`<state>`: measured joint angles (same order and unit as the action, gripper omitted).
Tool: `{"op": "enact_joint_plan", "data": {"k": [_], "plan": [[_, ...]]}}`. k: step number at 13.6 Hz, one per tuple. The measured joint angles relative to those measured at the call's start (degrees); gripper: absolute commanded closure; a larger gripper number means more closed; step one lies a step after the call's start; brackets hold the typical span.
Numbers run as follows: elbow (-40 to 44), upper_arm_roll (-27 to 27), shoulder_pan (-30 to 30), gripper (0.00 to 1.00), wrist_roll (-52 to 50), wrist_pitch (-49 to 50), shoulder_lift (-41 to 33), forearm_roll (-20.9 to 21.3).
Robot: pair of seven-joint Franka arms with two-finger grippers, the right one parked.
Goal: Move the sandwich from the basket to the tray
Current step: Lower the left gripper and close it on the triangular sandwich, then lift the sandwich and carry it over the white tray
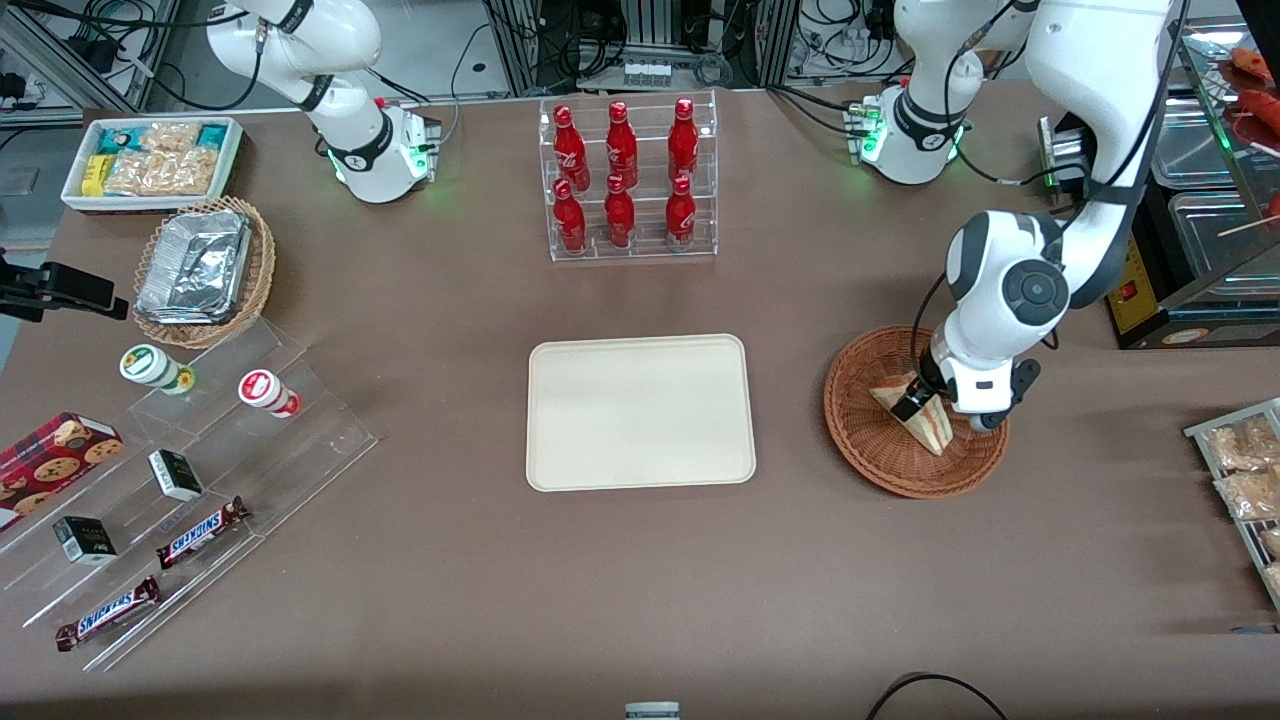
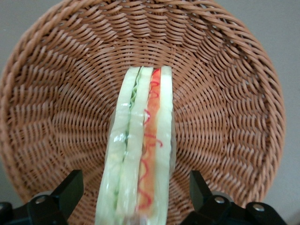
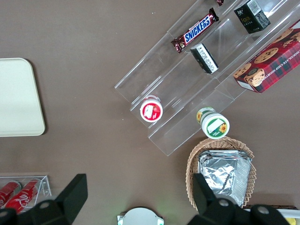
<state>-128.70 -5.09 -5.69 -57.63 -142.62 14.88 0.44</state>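
The sandwich (image 1: 928, 422), a pale bread wedge with green and orange-pink filling, stands on edge in the round reddish-brown wicker basket (image 1: 900, 480). My left gripper (image 1: 915, 403) is lowered into the basket over the sandwich. In the left wrist view the sandwich (image 2: 140, 140) lies between the two black fingers (image 2: 70, 187), with a gap on each side, so the gripper (image 2: 136, 190) is open around it. Basket weave (image 2: 61, 108) fills that view. The cream tray (image 1: 640, 412) lies flat beside the basket, toward the parked arm's end.
An acrylic rack of red bottles (image 1: 628, 180) stands farther from the front camera than the tray. A wire rack of snack packets (image 1: 1240, 470) sits at the working arm's end. Stepped acrylic shelves (image 1: 190, 470), a tan foil-filled basket (image 1: 200, 270) and a white bin (image 1: 150, 160) occupy the parked arm's end.
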Motion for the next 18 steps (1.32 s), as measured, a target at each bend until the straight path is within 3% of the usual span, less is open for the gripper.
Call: {"op": "enact_joint_plan", "data": {"k": [1, 7, 12, 15, 18], "plan": [[0.0, 0.1, 0.1, 1.00, -0.6, -0.5, 0.7, -0.1], [2.1, 0.2, 0.8, 1.00, -2.6, 2.8, 0.7, -0.1], [19.2, -2.1, 0.0, 1.00, 8.9, 24.7, -0.1, -0.6], [22.4, -4.8, -2.7, 1.00, 18.5, 27.6, 1.8, -0.7], [25.5, -5.7, -8.2, 1.00, 21.7, 27.4, 6.8, -0.9]]}}
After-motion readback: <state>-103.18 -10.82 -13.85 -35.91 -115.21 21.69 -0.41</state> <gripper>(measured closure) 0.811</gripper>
